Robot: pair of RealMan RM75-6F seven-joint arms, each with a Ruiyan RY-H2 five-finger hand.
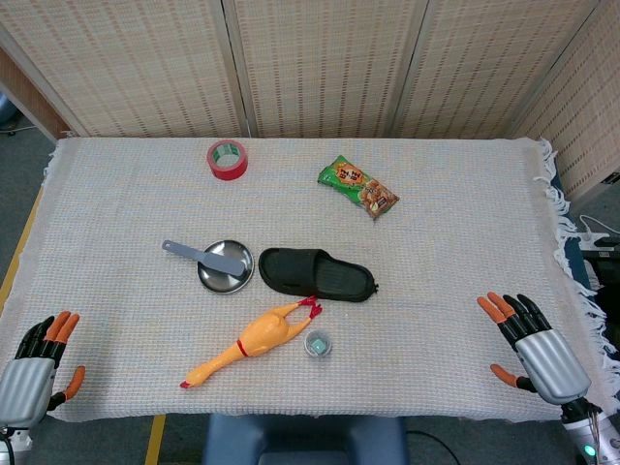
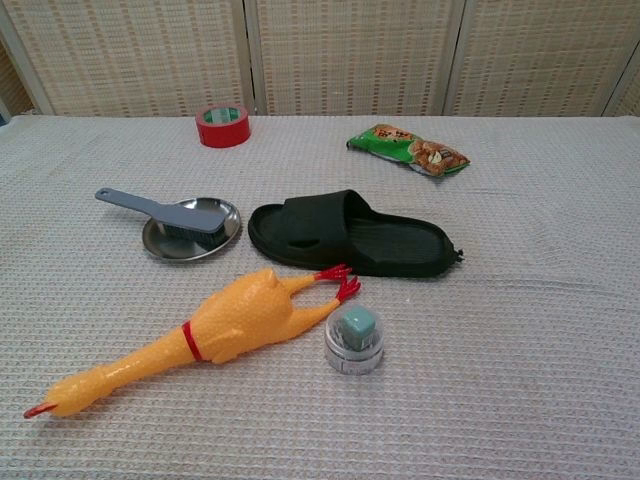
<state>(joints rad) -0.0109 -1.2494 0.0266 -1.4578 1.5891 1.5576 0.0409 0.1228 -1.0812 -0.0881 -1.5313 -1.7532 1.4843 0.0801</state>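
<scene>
Both hands rest empty with fingers released at the near corners of the worktop (image 1: pixel 465 194), the left hand (image 1: pixel 34 373) and right hand (image 1: pixel 538 349) well apart from the rubber chicken (image 1: pixel 254 341), small cup (image 1: pixel 318 344) and black slipper (image 1: pixel 315 274) between them.

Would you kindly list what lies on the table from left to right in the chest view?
Rubber chicken → brush on the metal plate → red tape roll → black slipper → snack packet. The small clear container overlaps the slipper's span, so it is left out.
</scene>
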